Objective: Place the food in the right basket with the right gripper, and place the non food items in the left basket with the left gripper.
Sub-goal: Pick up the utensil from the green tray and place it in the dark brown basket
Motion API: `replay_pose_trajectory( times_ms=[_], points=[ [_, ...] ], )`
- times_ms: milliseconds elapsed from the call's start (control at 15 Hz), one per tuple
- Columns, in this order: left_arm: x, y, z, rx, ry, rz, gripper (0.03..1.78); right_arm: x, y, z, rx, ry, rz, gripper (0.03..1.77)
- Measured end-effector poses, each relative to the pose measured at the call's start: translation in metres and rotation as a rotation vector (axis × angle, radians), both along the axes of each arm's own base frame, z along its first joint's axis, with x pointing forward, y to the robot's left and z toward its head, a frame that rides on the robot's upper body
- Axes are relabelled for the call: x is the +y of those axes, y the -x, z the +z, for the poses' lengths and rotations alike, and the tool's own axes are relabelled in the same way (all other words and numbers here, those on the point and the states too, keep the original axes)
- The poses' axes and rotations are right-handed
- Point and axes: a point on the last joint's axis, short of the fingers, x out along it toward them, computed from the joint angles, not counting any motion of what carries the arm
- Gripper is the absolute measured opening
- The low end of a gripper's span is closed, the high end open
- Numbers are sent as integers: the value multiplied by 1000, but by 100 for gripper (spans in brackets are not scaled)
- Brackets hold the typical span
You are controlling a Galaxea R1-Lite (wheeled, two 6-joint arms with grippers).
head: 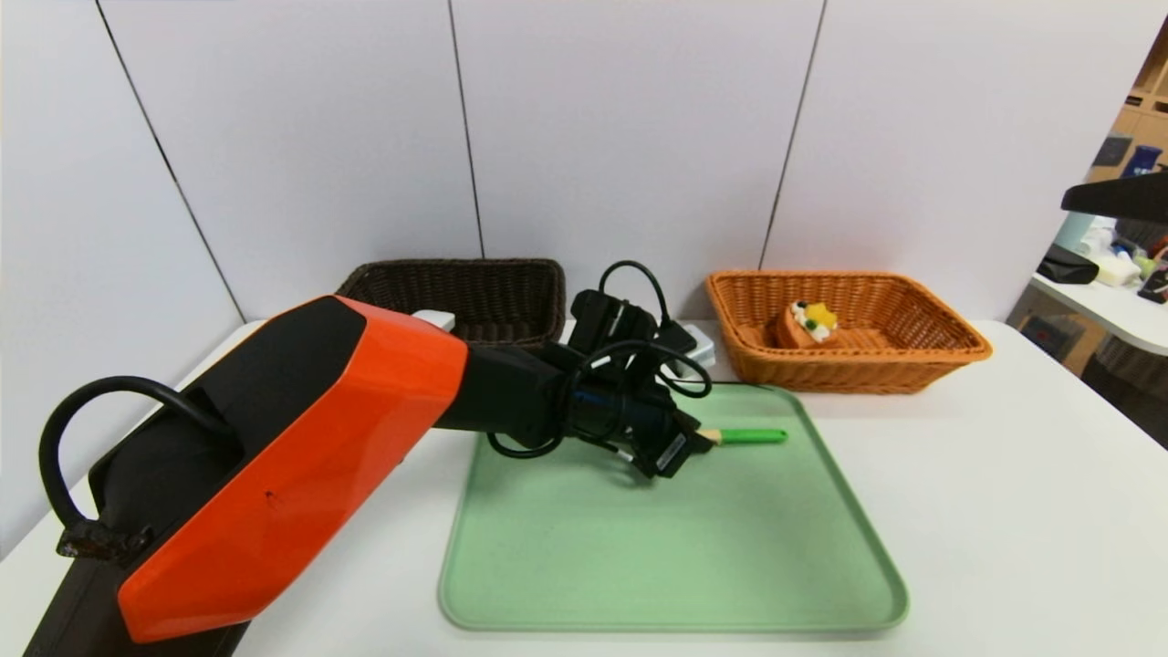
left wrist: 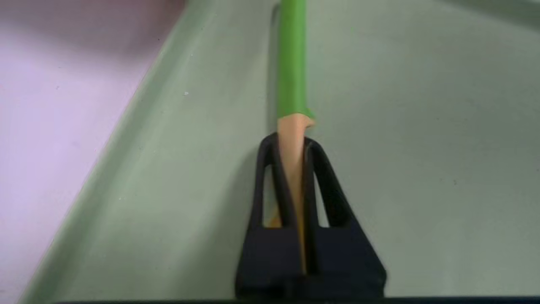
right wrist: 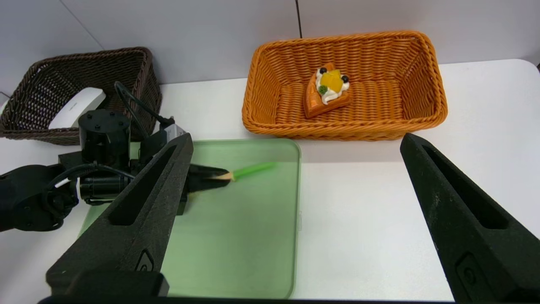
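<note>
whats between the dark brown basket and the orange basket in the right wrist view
In the right wrist view, a bare stretch of white table and the wall behind it separate the dark basket's rim from the orange basket.

tool (left wrist: 292,141): closed on utensil (left wrist: 292,126) (pale section, not green handle) | tray (left wrist: 400,169): beneath

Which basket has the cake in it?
The orange basket. The cake sits inside it; the other basket is dark brown and has a white thing in it instead.

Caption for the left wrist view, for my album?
Above a green tray, the left gripper pinches a green-handled utensil.
</note>
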Motion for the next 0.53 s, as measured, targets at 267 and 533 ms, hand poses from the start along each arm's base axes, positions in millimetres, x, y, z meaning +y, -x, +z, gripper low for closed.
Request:
replay_pose_trajectory(
  times_ms=[267,533],
  points=[
    [1,1,3,9,3,6,7,0,1,0,-2,0,1,169],
    [3,5,11,10,6,10,7,0,1,1,-3,-1,2,169]
  ],
)
